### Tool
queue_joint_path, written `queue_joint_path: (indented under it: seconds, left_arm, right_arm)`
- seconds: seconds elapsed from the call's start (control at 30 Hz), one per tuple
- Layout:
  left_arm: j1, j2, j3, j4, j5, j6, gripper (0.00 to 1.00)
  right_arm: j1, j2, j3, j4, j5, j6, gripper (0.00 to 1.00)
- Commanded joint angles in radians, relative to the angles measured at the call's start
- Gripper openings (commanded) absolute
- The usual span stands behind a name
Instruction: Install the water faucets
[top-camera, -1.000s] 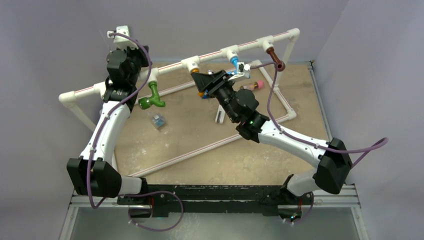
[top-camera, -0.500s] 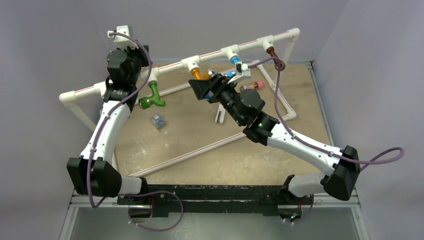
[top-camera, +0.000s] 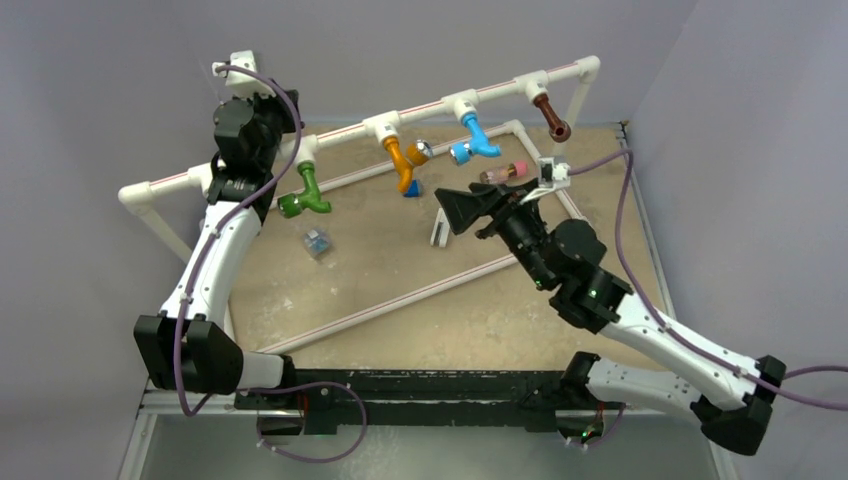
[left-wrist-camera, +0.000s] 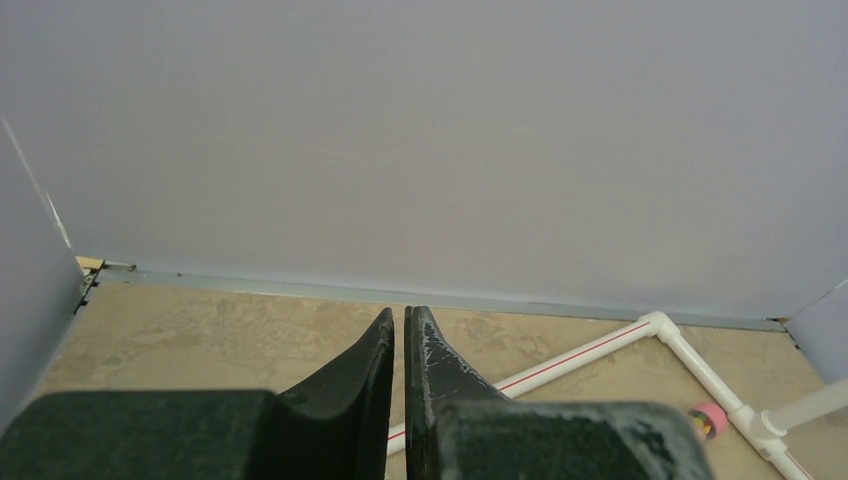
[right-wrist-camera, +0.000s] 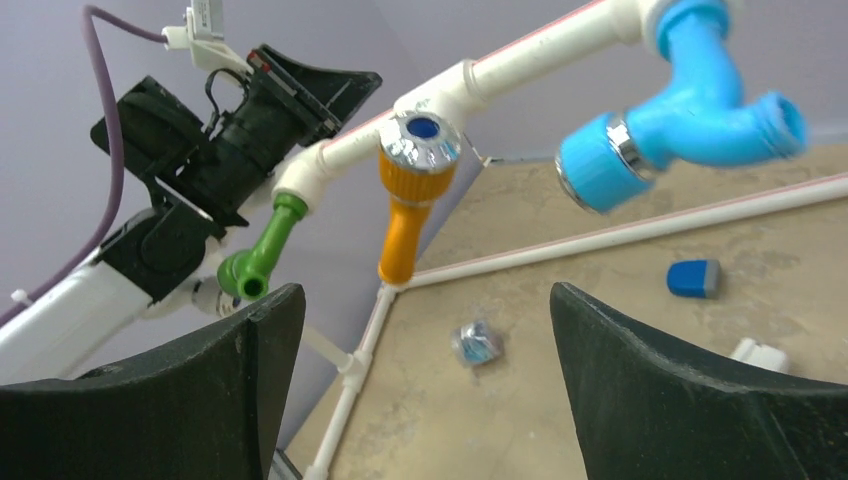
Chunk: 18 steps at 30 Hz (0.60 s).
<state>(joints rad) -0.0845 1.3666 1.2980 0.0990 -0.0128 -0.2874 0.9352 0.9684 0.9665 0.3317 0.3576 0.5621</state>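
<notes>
Four faucets hang from tee joints on the raised white pipe rail (top-camera: 340, 137): green (top-camera: 303, 193), orange (top-camera: 403, 160), blue (top-camera: 474, 138) and brown (top-camera: 551, 118). My right gripper (top-camera: 447, 212) is open and empty, held in the air below and in front of the orange and blue faucets, apart from both. In the right wrist view its gripper (right-wrist-camera: 425, 300) frames the table, with the green (right-wrist-camera: 262, 250), orange (right-wrist-camera: 410, 200) and blue (right-wrist-camera: 680, 120) faucets above. My left gripper (top-camera: 262, 108) is shut and empty by the rail's left end, facing the back wall (left-wrist-camera: 400, 312).
A white pipe frame (top-camera: 400, 298) lies on the tan table. Inside it lie a small clear-and-blue piece (top-camera: 317, 242), a white part (top-camera: 440, 232), a small blue cap (top-camera: 413, 189) and a clear cylinder with a pink end (top-camera: 505, 172). Walls close the back and right.
My right arm has drawn back from the rail toward the near right, its gripper open. The orange and blue faucets, earlier covered by it, now hang in plain view. The left arm is still.
</notes>
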Motion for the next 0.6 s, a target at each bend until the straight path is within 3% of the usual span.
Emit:
queue_joint_path:
  seconds: [0.0, 0.33, 0.57]
  left_arm:
    - [0.003, 0.099, -0.07, -0.22, -0.016, -0.038, 0.07]
    - [0.003, 0.199, 0.115, -0.285, -0.072, -0.065, 0.09]
    - [0.003, 0.249, 0.34, -0.3, -0.104, -0.076, 0.11]
  right_arm:
    - [0.0, -0.12, -0.055, -0.118, 0.017, -0.024, 0.93]
    - [0.001, -0.354, -0.283, -0.275, 0.056, 0.062, 0.96]
    - [0.001, -0.391, -0.362, -0.392, 0.13, 0.184, 0.98]
